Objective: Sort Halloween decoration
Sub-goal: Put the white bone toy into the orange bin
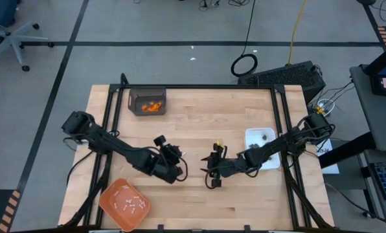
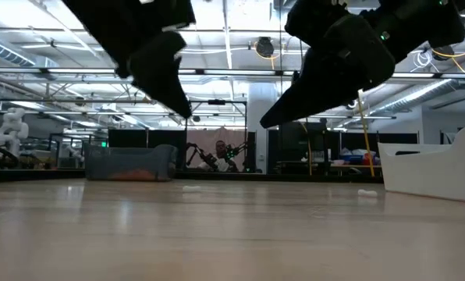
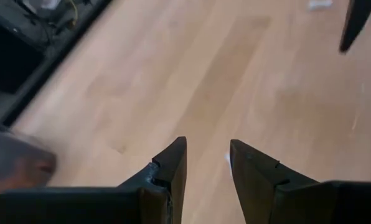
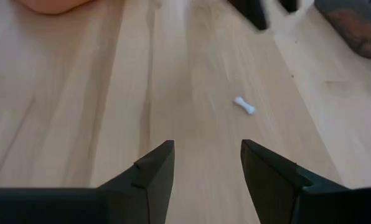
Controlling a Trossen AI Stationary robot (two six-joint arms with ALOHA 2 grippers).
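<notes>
A small white stick (image 4: 244,106) of the Halloween decoration lies flat on the bare wood ahead of my right gripper (image 4: 207,149), which is open and hangs above the table's middle (image 1: 210,176). My left gripper (image 3: 208,149) is also open over bare wood, just left of the right one (image 1: 179,171), with nothing between its fingers. Several white sticks lie in the orange tray (image 1: 109,194) at the near left. Orange bits fill the dark bin (image 1: 132,97) at the far left. Dark bits lie in the white dish (image 1: 251,137) on the right.
In the low view, two tiny white pieces (image 2: 189,187) (image 2: 367,192) lie far off on the tabletop. Black frame rails (image 1: 115,110) run along the table's left, far and right sides. The two grippers hang close together over the table's middle.
</notes>
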